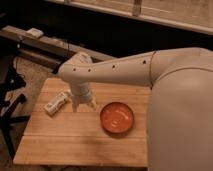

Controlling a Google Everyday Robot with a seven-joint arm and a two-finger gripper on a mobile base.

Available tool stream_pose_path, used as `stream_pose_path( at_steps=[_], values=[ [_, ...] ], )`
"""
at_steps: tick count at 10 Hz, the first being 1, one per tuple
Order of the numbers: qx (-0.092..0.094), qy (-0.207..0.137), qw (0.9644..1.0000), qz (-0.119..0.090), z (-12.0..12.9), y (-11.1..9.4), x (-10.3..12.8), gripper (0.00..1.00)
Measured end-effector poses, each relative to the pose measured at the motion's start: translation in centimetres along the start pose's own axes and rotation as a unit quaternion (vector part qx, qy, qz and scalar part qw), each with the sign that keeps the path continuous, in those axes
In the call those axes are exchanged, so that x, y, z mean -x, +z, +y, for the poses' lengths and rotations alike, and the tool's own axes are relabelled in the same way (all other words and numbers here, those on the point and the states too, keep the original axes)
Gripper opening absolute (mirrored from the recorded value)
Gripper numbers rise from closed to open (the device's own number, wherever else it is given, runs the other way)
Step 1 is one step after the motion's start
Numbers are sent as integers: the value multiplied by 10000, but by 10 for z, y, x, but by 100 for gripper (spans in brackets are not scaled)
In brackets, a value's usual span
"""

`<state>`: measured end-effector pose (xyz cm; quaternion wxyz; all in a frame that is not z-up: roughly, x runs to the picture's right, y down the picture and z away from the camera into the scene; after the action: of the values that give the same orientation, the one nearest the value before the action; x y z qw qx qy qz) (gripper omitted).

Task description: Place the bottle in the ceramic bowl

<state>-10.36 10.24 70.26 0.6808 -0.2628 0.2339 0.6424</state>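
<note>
Gripper (84,106): I see it well above the wooden table (75,145), pointing down, its two fingers (75,107) spread wide and holding nothing.
Bottle (56,103): whitish, lying on its side on the table's left part in my view, just beside the gripper in the image (I cannot tell whether they touch).
Ceramic bowl (117,118): orange-red and glossy, sitting upright on the table just right of the gripper, apart from the bottle, its lighter centre showing.
Arm (115,70): pale, reaching in from the right across the table's far edge.
</note>
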Motion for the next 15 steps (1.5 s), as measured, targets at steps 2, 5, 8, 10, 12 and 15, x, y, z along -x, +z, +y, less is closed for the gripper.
stream_pose_path(
  at_steps=[2, 5, 8, 10, 12, 15],
  values=[
    [1, 3, 10000, 0, 0, 0, 0, 65],
    [-103, -96, 9999, -72, 7, 2, 10, 65],
    [-288, -229, 9990, -251, 54, 9, 50, 65],
    [-328, -288, 9985, -335, 80, 15, 74, 65],
    [-253, -423, 9979, -428, 98, 28, 96, 65],
    [-126, -598, 9968, -517, 127, 57, 125, 65]
  ],
)
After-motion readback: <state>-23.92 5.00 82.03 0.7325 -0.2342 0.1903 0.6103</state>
